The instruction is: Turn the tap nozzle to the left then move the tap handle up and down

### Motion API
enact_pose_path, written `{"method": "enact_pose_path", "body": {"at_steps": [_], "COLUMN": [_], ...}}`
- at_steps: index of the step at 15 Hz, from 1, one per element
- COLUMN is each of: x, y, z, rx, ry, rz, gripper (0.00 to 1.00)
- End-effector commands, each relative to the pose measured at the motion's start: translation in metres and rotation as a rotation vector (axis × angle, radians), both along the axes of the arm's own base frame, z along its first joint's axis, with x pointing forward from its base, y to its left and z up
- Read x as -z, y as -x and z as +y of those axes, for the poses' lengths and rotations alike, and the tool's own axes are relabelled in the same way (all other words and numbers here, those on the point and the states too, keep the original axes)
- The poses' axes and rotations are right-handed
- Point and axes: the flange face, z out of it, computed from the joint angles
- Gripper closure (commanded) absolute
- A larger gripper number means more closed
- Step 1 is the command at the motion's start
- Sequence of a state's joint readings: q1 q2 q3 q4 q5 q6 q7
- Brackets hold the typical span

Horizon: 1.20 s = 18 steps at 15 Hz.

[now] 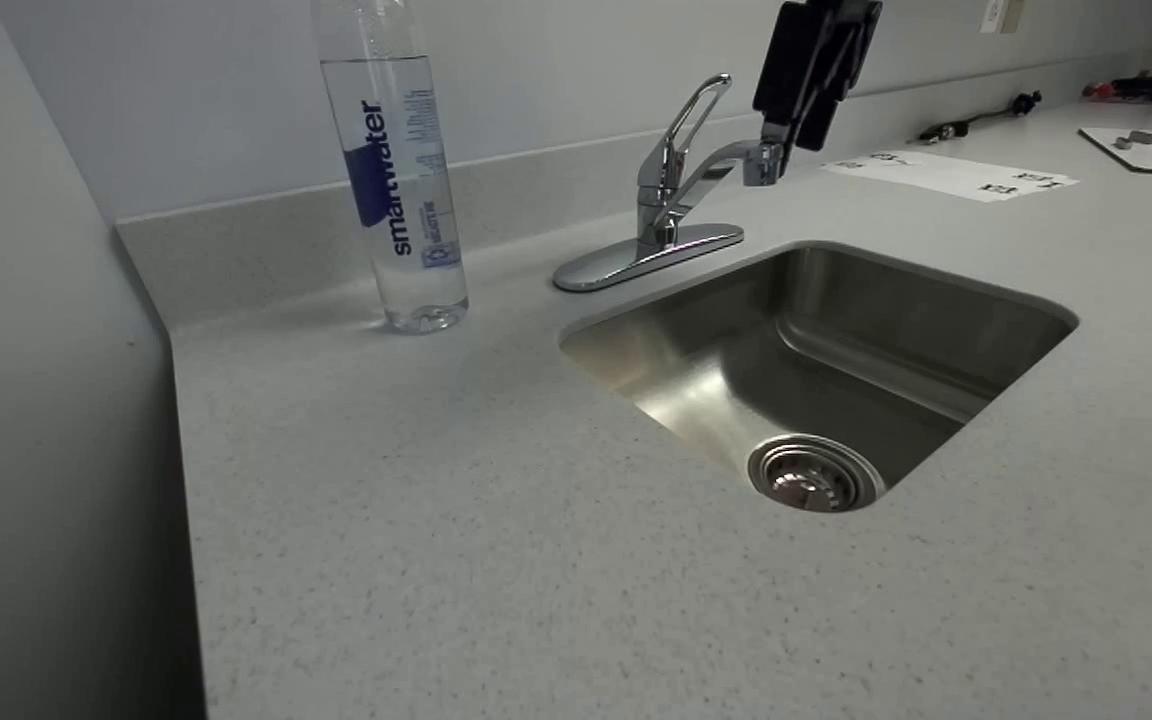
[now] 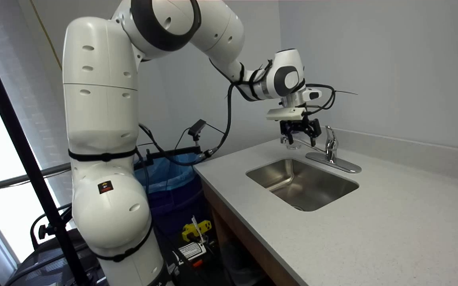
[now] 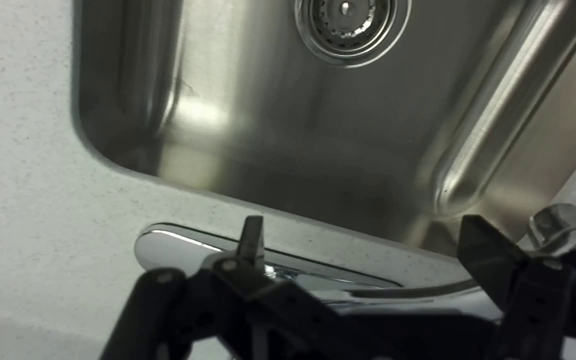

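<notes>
As we face it in an exterior view, the arm (image 2: pixel 99 107) stands at nine o'clock of the sink (image 2: pixel 312 186): lower links (image 2: pixel 109 214) upright, elbow (image 2: pixel 161 24) cut by the top edge, forearm (image 2: pixel 221 39) sloping toward four o'clock. We note the wrist (image 2: pixel 286 75) bent so that the gripper (image 2: pixel 301 142) points toward six o'clock and sits at twelve o'clock of the sink. We locate the tap (image 2: pixel 331 149) on the counter (image 2: pixel 392 222), at two o'clock of the sink.

In the wrist view we find the fingers (image 3: pixel 490 265) set wide apart, the spout (image 3: pixel 433 303) showing past them and partly hidden by the gripper. The fingertip (image 3: pixel 253 234) nearer nine o'clock shows across the edge of the base plate (image 3: pixel 173 250); the nozzle (image 3: pixel 555 222) lies just beside the opposite fingertip, at its three o'clock, outside the gap. Whether finger and metal touch, we cannot tell. The drain (image 3: pixel 345 20) shows at twelve o'clock.

In an exterior view the handle (image 1: pixel 674 145) leans up toward one o'clock, apart from the gripper. We record there a water bottle (image 1: pixel 401 190) standing upright at nine o'clock of the tap, and paper sheets (image 1: pixel 946 178) lying flat at three o'clock.
</notes>
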State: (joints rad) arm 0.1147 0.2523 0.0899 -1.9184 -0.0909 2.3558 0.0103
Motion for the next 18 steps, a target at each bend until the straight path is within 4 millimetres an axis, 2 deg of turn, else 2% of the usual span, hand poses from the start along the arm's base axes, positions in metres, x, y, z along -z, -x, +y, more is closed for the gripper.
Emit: {"method": "enact_pose_path", "body": {"at_steps": [1, 4, 5, 8, 10, 18], "x": [-0.009, -0.015, -0.017, -0.023, -0.027, -0.026], "y": [0.003, 0.002, 0.000, -0.006, -0.013, -0.037], "z": [0.046, 0.066, 0.062, 0.074, 0.070, 0.106], "rx": [-0.015, -0.021, -0.016, -0.019, -0.019, -0.008], "ry": [-0.018, -0.021, -0.026, -0.021, -0.017, 0.029], "rz": [-0.008, -0.018, -0.020, -0.033, -0.036, -0.048], "gripper": [0.00, 0.00, 0.00, 0.00, 0.00, 0.00]}}
